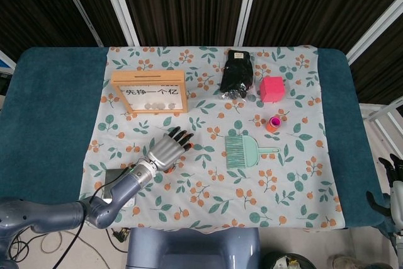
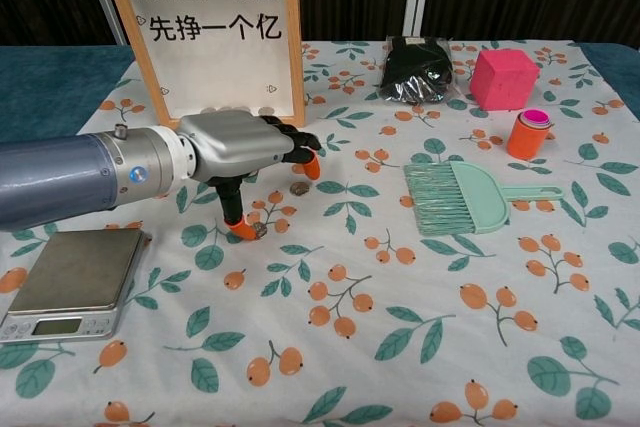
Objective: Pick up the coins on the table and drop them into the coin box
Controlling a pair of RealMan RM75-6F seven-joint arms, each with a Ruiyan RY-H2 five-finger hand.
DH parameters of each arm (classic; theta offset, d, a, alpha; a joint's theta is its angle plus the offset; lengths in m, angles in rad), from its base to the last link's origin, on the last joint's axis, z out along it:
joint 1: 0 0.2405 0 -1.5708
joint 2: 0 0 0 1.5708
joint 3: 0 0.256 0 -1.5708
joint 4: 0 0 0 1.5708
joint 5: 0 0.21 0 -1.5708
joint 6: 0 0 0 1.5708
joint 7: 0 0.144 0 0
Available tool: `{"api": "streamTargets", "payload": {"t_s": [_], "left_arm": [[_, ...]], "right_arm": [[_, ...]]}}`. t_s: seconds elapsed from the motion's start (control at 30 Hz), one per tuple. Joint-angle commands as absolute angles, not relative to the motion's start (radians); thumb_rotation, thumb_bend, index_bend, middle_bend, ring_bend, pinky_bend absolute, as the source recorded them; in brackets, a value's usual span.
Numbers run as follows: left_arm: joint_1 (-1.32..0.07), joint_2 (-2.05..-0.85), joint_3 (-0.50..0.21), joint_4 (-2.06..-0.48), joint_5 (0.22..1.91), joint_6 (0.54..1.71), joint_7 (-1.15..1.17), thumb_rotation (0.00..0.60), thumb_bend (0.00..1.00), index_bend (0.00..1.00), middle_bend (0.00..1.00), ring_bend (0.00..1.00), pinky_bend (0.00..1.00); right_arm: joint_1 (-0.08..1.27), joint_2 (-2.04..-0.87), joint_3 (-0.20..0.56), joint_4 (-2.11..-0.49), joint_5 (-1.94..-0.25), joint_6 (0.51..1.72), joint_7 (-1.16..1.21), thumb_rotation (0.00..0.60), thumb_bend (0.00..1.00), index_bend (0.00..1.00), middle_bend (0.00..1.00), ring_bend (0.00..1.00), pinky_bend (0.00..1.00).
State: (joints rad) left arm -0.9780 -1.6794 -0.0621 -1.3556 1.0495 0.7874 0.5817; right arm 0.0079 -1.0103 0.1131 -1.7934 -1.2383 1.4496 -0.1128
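The wooden coin box (image 1: pixel 148 75) (image 2: pixel 215 57) stands upright at the back left, with a few coins showing behind its clear front. My left hand (image 1: pixel 165 150) (image 2: pixel 235 147) hovers low over the flowered cloth in front of it, fingers stretched apart and holding nothing. Its thumb points down, and the orange thumb tip touches the cloth right beside one small coin (image 2: pixel 259 230). A second coin (image 2: pixel 298 188) lies just below the fingertips. In the head view the hand hides both coins. My right hand (image 1: pixel 393 177) hangs off the table's right edge, and its pose is unclear.
A grey scale (image 2: pixel 75 272) lies at the front left under my forearm. A green brush (image 2: pixel 455 197), an orange cup (image 2: pixel 528 134), a pink cube (image 2: pixel 504 78) and a black pouch (image 2: pixel 415 69) occupy the right and back of the cloth.
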Motion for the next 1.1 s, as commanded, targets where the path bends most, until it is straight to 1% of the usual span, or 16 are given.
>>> {"api": "streamTargets", "payload": {"t_s": [0.03,0.47,1.1], "left_arm": [[-0.977,-1.680,-0.060,-1.354,1.049,0.787,0.582,0.600,0.02,0.21,0.00,0.00,0.00],[-0.974,-1.688,-0.050,-1.342,1.052,0.784,0.585,0.600,0.02,0.22,0.00,0.00,0.00],[-0.968,-1.694,-0.041,-1.329,1.070,0.794,0.592,0.600,0.02,0.35,0.00,0.00,0.00]], "right_arm": [[0.008,-1.010,0.113,-1.794,-1.237,1.448,-0.113,0.600,0.39,0.16,0.06,0.02,0.00],[0.010,-1.008,0.113,-1.795,-1.234,1.445,-0.115,0.600,0.39,0.16,0.06,0.02,0.00],[0.014,-1.006,0.112,-1.793,-1.232,1.434,-0.115,0.600,0.39,0.16,0.06,0.02,0.00]]}}
